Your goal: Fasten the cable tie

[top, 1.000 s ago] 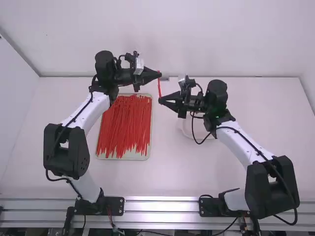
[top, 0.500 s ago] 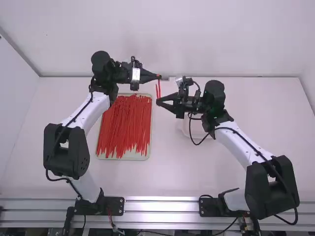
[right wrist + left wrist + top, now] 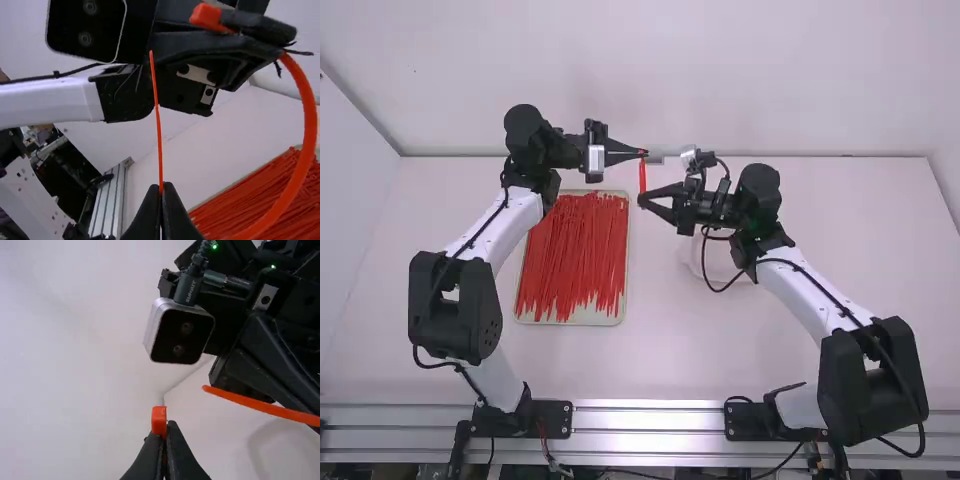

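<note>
Cable tie point(image 3: 641, 179) is up in the air at about 12 o'clock of the table point(image 3: 880, 230) in the high view, strung between your two grippers, clear of the surface. Your left gripper point(image 3: 638, 153) sits at 12 o'clock of the tie and points to 3 o'clock. In the left wrist view its claw point(image 3: 162, 436) is closed right down, with the tie's square head point(image 3: 159, 419) poking out just past the pinched tips. Your right gripper point(image 3: 645, 200) sits at 6 o'clock of the tie and points to 9 o'clock. In the right wrist view its claw point(image 3: 161, 189) is also clamped tight, nipping the thin tail point(image 3: 157, 115). The tail runs straight out from the tips toward the left gripper's underside. The rest of the strap bows round in a wide curve point(image 3: 306, 145) from the head point(image 3: 202, 14). The tail tip point(image 3: 206, 388) is near the head but apart from it, not through the slot, so the tie is not yet fastened. The tray point(image 3: 570, 320) lies at 9 o'clock of the table's middle, under the left arm. It is loaded with a pile of red ties point(image 3: 575, 250), which also shows under the loop point(image 3: 240, 212). A white object point(image 3: 700, 262) sits on the table under the right arm's wrist; you can't tell what it is.
</note>
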